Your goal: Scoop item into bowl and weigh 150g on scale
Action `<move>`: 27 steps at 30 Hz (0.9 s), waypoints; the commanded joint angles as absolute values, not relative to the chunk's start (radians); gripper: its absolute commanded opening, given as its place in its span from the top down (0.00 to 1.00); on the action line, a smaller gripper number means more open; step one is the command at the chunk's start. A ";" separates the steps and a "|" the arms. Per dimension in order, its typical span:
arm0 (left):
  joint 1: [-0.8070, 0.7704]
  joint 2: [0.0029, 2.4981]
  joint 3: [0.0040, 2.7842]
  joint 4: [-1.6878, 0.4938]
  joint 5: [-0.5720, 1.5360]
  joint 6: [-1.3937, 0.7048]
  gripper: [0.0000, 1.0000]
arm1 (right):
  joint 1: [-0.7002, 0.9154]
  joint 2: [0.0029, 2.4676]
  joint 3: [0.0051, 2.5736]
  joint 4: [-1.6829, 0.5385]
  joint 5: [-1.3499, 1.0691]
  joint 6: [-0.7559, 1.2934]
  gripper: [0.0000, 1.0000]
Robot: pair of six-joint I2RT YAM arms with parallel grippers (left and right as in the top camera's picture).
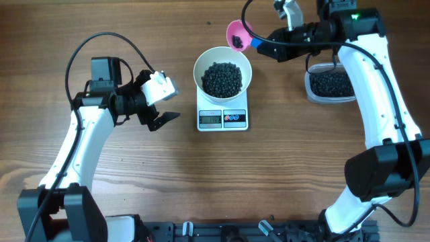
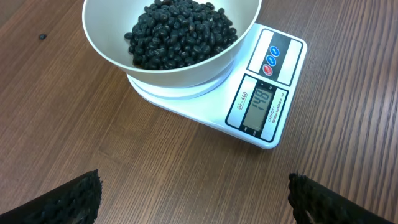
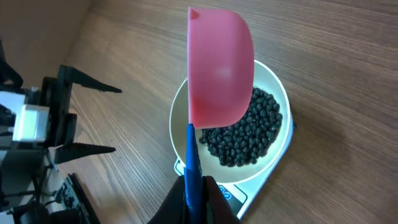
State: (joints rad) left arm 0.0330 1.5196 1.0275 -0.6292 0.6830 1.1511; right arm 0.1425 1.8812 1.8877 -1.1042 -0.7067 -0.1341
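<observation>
Overhead shows the right gripper (image 1: 261,42) clamping the pink scoop (image 1: 236,34) by its handle near the bowl (image 1: 202,62) on the scale (image 1: 222,119), presumably to trickle in beans (image 1: 222,79); the left gripper (image 1: 168,102) hangs open, clear.

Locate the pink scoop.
Overhead view: the pink scoop is top centre, in the right claw, by the far rim of the white bowl on the scale.

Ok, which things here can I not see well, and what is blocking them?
- Overhead: the digits on the scale are too small to read.
- Right wrist: the scoop shows only its pink back, so its inside is hidden.
- Overhead: the right arm covers part of the tub.
- Left wrist: the top edge cuts off the far rim of the bowl.
</observation>
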 commanded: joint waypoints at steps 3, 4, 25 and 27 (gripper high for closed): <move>0.038 1.525 1.025 -0.629 0.706 1.171 0.00 | 0.147 1.879 1.911 -1.089 -0.678 -0.075 0.96; 0.038 1.525 1.025 -0.629 0.706 1.171 0.00 | 0.147 1.879 1.911 -1.089 -0.677 -0.075 0.96; 0.038 1.525 1.025 -0.629 0.706 1.171 0.00 | 0.359 1.879 1.909 -1.103 -0.176 -0.080 0.96; 0.038 1.525 1.025 -0.629 0.706 1.171 0.00 | 0.381 1.879 1.909 -1.103 -0.154 -0.097 0.96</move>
